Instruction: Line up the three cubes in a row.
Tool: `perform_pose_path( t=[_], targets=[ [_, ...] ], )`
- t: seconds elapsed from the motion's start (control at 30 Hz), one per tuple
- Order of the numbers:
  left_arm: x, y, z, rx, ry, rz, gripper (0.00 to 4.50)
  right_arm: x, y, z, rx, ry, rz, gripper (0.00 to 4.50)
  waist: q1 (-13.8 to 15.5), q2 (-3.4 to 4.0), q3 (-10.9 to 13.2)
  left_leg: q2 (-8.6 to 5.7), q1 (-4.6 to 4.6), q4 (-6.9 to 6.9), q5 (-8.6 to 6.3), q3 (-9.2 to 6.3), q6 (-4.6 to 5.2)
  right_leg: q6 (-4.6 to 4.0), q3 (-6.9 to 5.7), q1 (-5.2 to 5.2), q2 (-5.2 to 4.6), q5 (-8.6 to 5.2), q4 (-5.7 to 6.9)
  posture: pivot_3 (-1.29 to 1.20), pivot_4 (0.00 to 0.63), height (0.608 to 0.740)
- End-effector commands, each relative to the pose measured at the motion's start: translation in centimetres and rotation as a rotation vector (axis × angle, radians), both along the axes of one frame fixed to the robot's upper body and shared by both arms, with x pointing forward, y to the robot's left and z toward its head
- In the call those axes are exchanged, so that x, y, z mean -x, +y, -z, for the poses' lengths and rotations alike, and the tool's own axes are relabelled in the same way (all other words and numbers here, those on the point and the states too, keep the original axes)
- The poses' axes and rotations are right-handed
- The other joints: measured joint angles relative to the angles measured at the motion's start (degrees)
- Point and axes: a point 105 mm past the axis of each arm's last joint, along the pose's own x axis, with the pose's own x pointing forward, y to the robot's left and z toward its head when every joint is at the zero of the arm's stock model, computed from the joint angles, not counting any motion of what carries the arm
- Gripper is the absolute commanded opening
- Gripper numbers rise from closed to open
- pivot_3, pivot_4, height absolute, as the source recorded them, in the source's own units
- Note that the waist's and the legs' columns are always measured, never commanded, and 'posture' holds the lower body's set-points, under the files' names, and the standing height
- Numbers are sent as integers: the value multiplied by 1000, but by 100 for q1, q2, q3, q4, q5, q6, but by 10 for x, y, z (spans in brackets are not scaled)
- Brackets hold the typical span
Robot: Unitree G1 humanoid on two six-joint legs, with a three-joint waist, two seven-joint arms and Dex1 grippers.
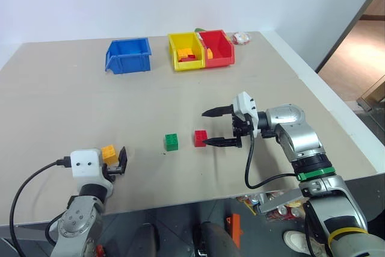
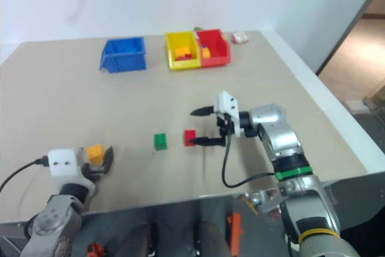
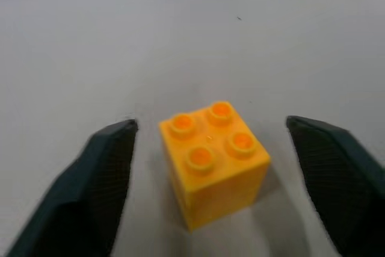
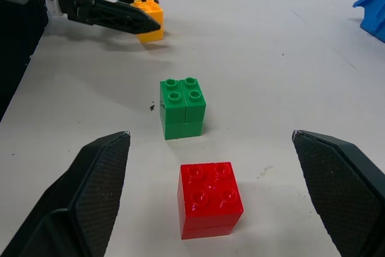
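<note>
Three studded cubes lie on the tan table [image 1: 90, 106]. The yellow-orange cube [image 3: 210, 167] sits near the front left, between the fingers of my left gripper [image 1: 112, 161], which is open, with a gap on each side of the cube. The green cube [image 1: 171, 141] and the red cube [image 1: 201, 138] stand side by side at mid-table, a small gap between them. My right gripper [image 1: 206, 127] points left at the red cube and is wide open. Its near fingertip [image 1: 207, 142] lies just beside that cube, holding nothing. The right wrist view shows red [image 4: 210, 198], green [image 4: 182, 106] and yellow-orange [image 4: 149, 16] receding in a loose line.
At the back stand a blue bin [image 1: 128, 56], a yellow bin [image 1: 185, 52] and a red bin [image 1: 218, 46], the last two holding small bricks. A small white-and-red object [image 1: 242, 38] lies at the back right corner. The table's right edge [image 1: 337, 112] runs close to my right arm.
</note>
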Motion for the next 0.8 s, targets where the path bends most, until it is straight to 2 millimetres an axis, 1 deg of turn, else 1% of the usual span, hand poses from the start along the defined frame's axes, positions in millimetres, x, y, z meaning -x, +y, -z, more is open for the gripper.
perform_pose_path(
  t=[0.03,0.07,0.1,0.17,0.37,0.47,0.53,0.6,0.63,0.8],
  targets=[
    [0,2,-5,-5,-16,-1,2642,0,0,-12,-5,-52,-9,4500,0,0,0,0,0,0,0,-1,0,0,0,0,1,0,0,0,150,740],
    [0,3,-4,-2,-13,-2,2353,0,0,-13,-5,-52,-8,4500,0,0,0,1,0,0,-1,-1,0,0,0,0,1,0,0,0,150,740],
    [1,4,-3,2,-10,-3,1958,-1,0,-13,-5,-53,-7,4500,0,0,0,1,0,0,-2,-1,0,0,0,0,1,0,0,0,150,740],
    [1,7,-1,2,-2,-6,1381,0,0,-14,-12,-48,-8,4500,0,0,0,1,0,0,-3,0,-2,0,0,0,1,0,0,0,150,740],
    [0,19,-1,-10,5,-5,1331,4,2,-15,-25,-28,-22,4500,0,0,0,0,1,0,-5,-4,-5,-1,1,-1,3,0,-1,0,150,740],
    [-3,21,-6,-48,-6,46,1331,7,4,-18,-48,-28,-43,4500,0,0,0,0,2,0,-5,-12,-5,-1,1,-2,9,0,-1,0,150,740],
    [-5,18,-10,-67,-17,111,1331,13,5,-22,-65,-14,-82,4500,0,1,0,0,3,0,-6,-22,-7,-2,2,-3,15,-1,-1,0,150,740],
    [-6,5,-18,-167,-34,317,1331,25,2,-19,-11,-23,-154,4500,0,1,1,0,3,0,-7,-34,-9,-3,2,-3,20,-1,-1,0,150,740],
    [-6,0,-22,-214,-38,413,1331,27,2,-20,-10,-21,-166,4500,4,2,1,0,2,0,-9,-42,-11,-6,-1,-3,24,-3,-1,0,150,740],
    [-6,-6,-26,-354,-13,767,1331,27,3,-23,-16,-30,-160,4500,8,3,2,0,2,-3,-15,-49,-21,-19,-9,-4,19,-10,-2,0,150,740]
  ],
)
